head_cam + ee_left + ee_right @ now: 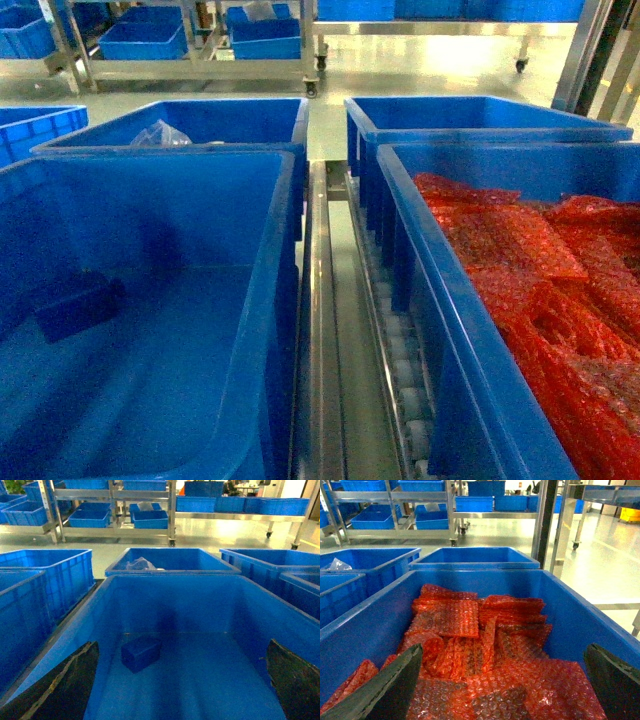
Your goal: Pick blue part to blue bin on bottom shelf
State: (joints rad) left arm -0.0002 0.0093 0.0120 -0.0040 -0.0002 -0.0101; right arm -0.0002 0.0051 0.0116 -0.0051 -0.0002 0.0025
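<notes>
A small dark blue block, the blue part, lies on the floor of a large blue bin, towards its far left. The head view shows the same blue part in the left blue bin. My left gripper hangs open over this bin, with nothing between its black fingers; the part lies ahead and slightly left of it. My right gripper is open above another bin filled with red bubble wrap. Neither gripper shows in the head view. The bins rest on the bottom shelf.
White rollers and steel guide rails run between the two near bins. Further blue bins stand behind, one holding a clear plastic bag. Steel racks with more blue bins stand across the floor.
</notes>
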